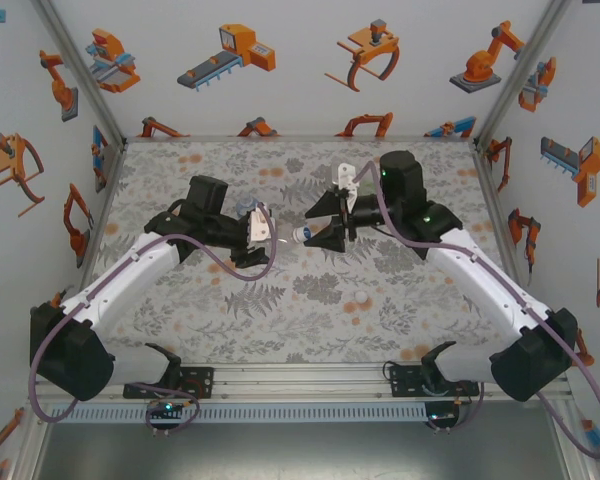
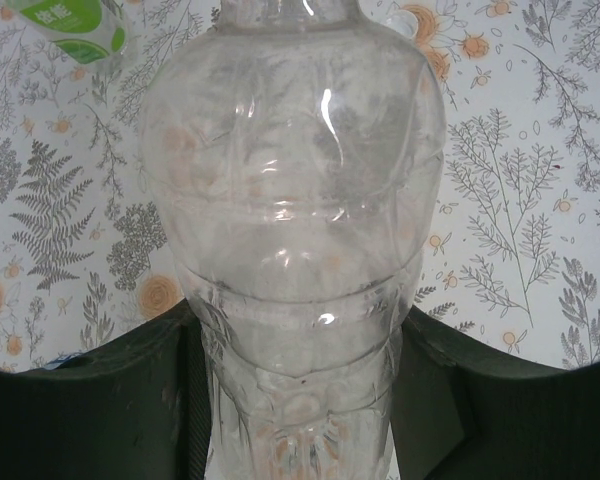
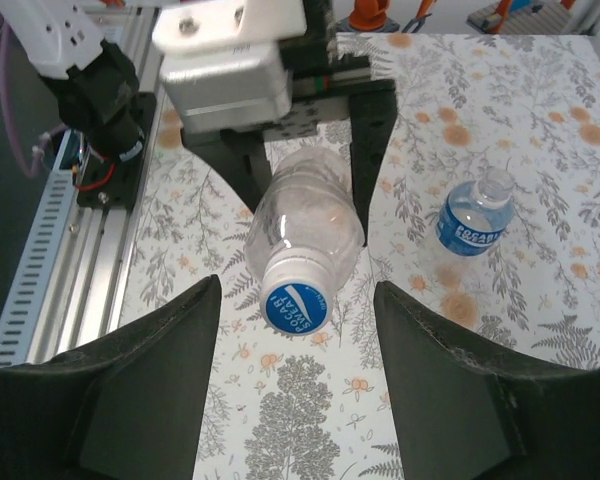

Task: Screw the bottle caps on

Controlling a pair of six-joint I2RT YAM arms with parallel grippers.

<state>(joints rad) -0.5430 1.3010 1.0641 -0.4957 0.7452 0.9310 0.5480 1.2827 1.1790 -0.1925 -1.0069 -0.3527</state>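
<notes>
A robotics lab test cell is shown. The booth is closed in by white walls [image 1: 300,70] printed with cartoon robot arms and framed by aluminium posts [image 1: 80,70]. 2 white robot arms [image 1: 130,275] are bolted to a slotted metal rail [image 1: 300,380] at the edge of a table [image 1: 280,330] covered in a fern-and-flower pattern.

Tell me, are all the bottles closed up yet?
Not yet. One looks done: the blue cap sits on the clear bottle, though I can't tell if it's tight. The left claw holds that bottle on its side; the right claw is open, not touching the cap. Left: a white cap lies loose on the table, and the blue-label bottle and green-label bottle wait there.
</notes>
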